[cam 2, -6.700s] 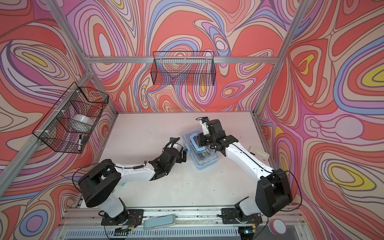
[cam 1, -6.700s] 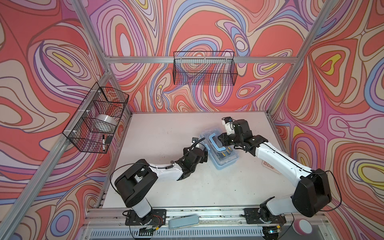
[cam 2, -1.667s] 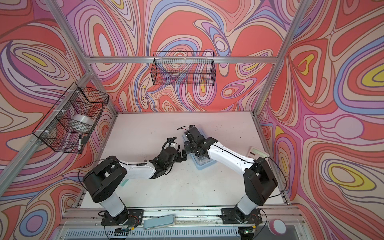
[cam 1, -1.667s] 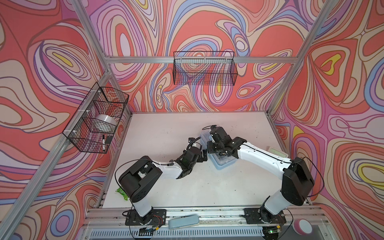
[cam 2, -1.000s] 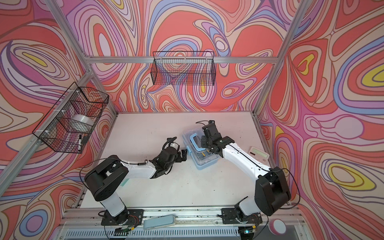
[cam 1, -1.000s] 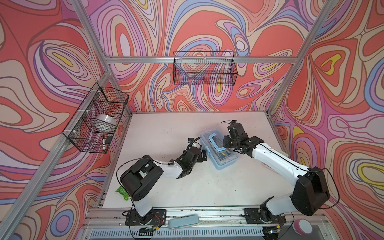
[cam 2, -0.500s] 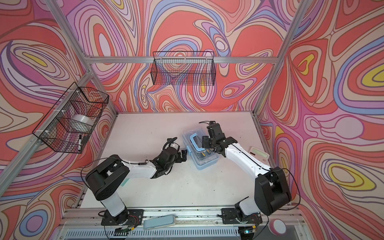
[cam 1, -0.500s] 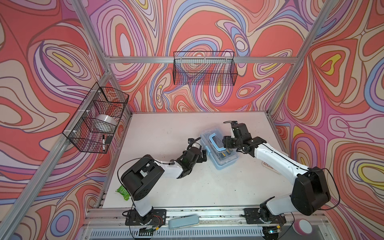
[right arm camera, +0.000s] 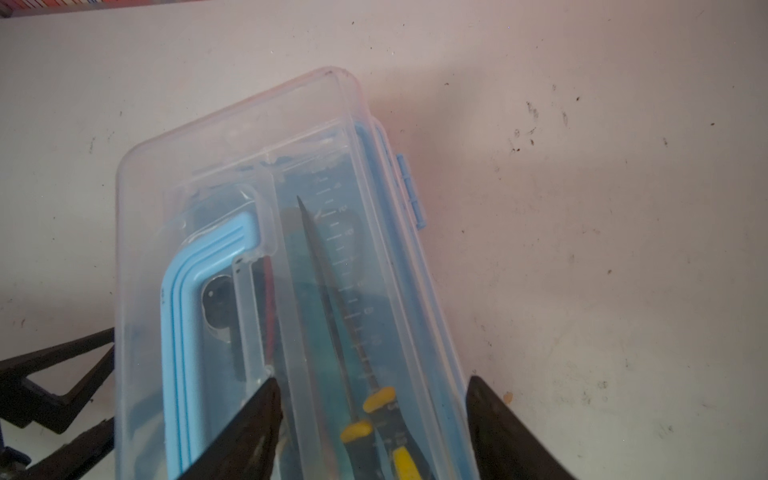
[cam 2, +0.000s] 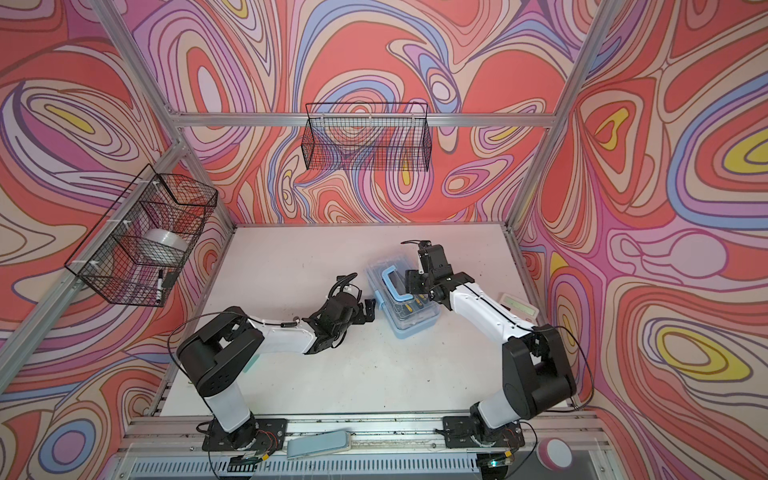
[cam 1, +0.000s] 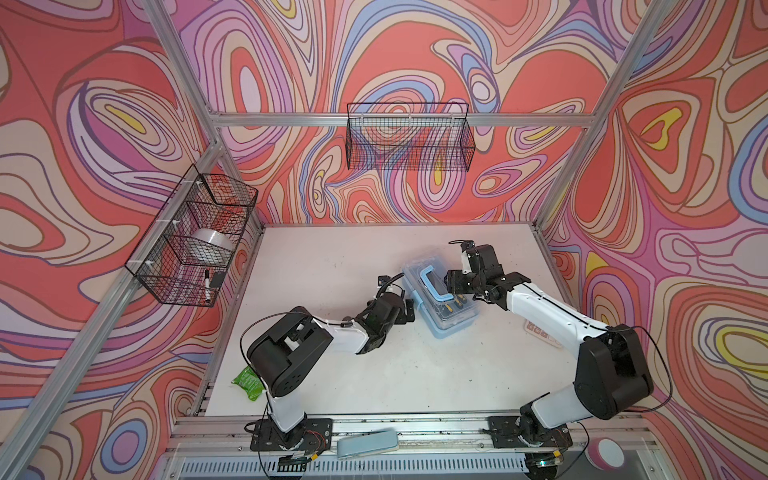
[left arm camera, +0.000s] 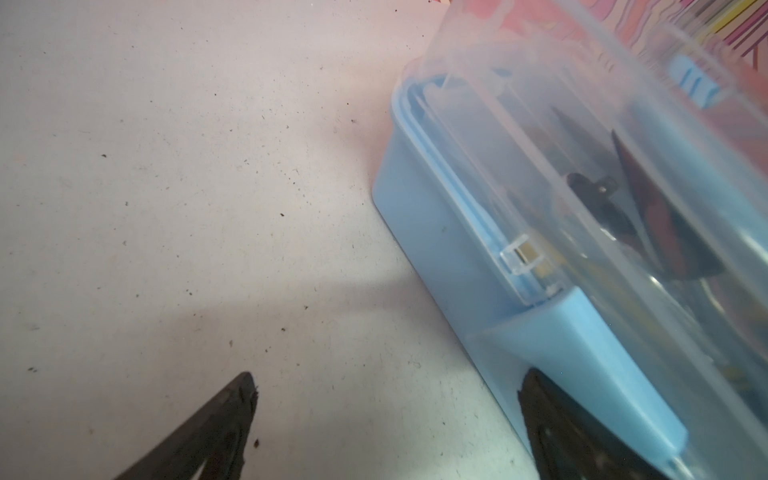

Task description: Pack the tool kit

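- while the tool case [cam 1: 440, 301] sits slantwise on the white table [cam 1: 332, 257], a little right of the middle, it is between my two grippers in both top views.
- my right gripper [right arm camera: 370, 382] has its fingers apart above the case: one finger [right arm camera: 253, 424] is over the clear lid [right arm camera: 249, 137], the other is just beside the long edge. i cannot tell if they touch it.
- my left gripper [cam 1: 409, 311] is wide open and holds nothing. it is low over the table, at the other long side of the case.
- in the left wrist view one finger [left arm camera: 552, 415] is just under the blue latch [left arm camera: 582, 332], and the other is over bare table.
- the lid lies on the case, with the blue handle [cam 1: 432, 286] flat on top.
- through the lid i see tools with yellow grips [right arm camera: 361, 428] and a long dark pointed blade [right arm camera: 316, 266].
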Controlling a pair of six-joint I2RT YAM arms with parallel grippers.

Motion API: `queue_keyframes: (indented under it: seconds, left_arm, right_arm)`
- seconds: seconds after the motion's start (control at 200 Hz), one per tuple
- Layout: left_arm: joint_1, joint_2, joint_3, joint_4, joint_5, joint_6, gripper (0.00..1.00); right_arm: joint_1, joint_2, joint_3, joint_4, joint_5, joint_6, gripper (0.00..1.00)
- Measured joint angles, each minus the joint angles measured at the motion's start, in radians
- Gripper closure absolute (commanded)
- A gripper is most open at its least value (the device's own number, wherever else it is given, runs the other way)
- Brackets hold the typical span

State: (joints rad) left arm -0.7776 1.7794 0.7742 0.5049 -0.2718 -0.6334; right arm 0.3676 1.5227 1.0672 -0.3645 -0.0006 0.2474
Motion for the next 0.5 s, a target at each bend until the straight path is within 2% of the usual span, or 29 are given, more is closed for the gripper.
queue_keyframes:
  seconds: [0.501]
  left_arm:
    - [0.007, 0.024, 0.031, -0.038, -0.014, 0.000, 0.00]
  right_arm:
    - [-0.018, 0.012, -0.028, 0.091, -0.040, -0.028, 0.39]
